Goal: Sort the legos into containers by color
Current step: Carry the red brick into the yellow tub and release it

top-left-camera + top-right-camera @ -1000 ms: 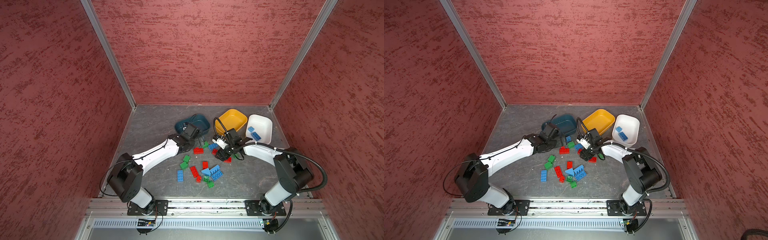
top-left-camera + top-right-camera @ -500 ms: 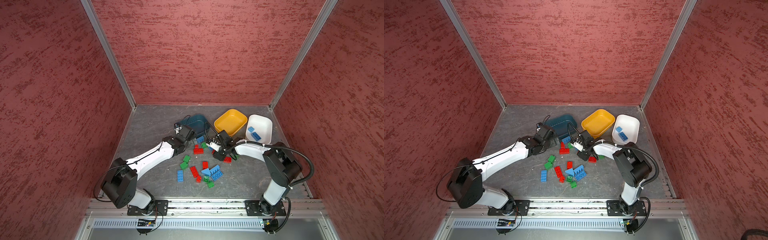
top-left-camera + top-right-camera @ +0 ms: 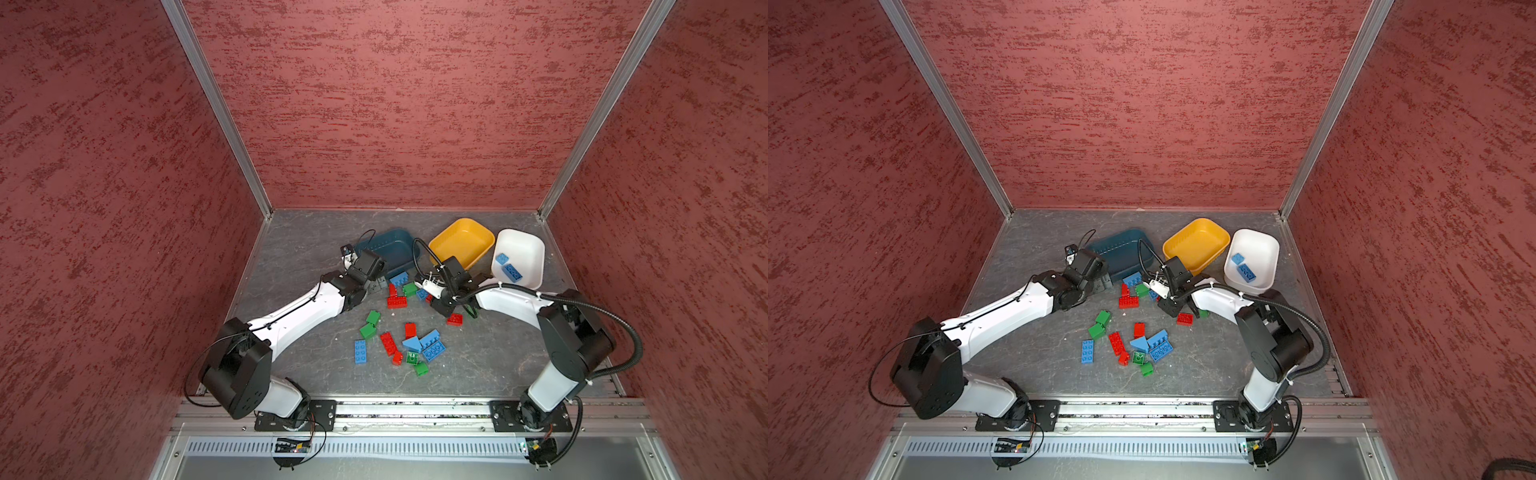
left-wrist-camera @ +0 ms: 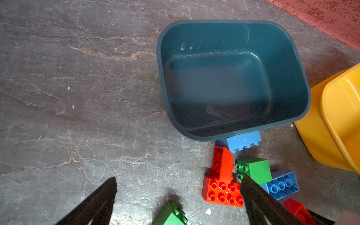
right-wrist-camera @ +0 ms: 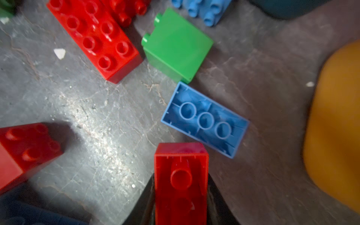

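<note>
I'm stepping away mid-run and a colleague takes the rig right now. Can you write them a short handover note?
Left gripper: jaws open, empty, near the teal tub.
Right gripper: jaws shut on a red brick.
Done: two blue bricks in the white tub.
The teal tub and yellow tub hold nothing.
Left: bin the held red brick, then sort the loose bricks, red, green and blue, scattered on the table.
</note>
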Robot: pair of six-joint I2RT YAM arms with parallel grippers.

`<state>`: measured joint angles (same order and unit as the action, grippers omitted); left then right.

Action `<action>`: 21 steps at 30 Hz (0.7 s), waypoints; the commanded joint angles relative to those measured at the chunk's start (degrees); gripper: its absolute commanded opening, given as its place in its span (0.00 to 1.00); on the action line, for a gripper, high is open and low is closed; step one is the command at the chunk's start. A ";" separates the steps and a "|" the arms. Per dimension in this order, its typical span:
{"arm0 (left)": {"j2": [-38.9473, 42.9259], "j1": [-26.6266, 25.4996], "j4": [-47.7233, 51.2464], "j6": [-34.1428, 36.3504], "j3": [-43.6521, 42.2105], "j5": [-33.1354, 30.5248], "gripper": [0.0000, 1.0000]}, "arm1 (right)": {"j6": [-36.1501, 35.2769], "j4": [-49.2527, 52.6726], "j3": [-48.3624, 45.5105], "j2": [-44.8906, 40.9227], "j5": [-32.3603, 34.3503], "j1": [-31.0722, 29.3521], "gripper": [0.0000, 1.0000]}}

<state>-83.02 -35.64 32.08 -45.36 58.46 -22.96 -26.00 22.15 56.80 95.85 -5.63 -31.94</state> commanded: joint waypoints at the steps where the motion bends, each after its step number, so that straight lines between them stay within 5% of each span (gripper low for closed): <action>1: 0.11 0.31 0.84 0.73 0.52 -1.29 0.99 | -0.82 -3.14 0.07 -4.59 -2.06 1.91 0.00; 11: -1.43 0.57 3.01 -0.88 1.37 -1.71 0.99 | 29.34 -23.48 -0.19 -9.34 3.65 11.07 0.00; 21: -3.98 1.55 3.38 -0.53 1.69 5.23 0.99 | 46.57 -11.99 15.92 5.68 8.16 15.30 0.00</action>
<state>-86.54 -34.35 35.66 -46.81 59.53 -20.88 12.29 6.70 69.21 98.08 -0.54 -17.30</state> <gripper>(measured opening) 0.994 0.339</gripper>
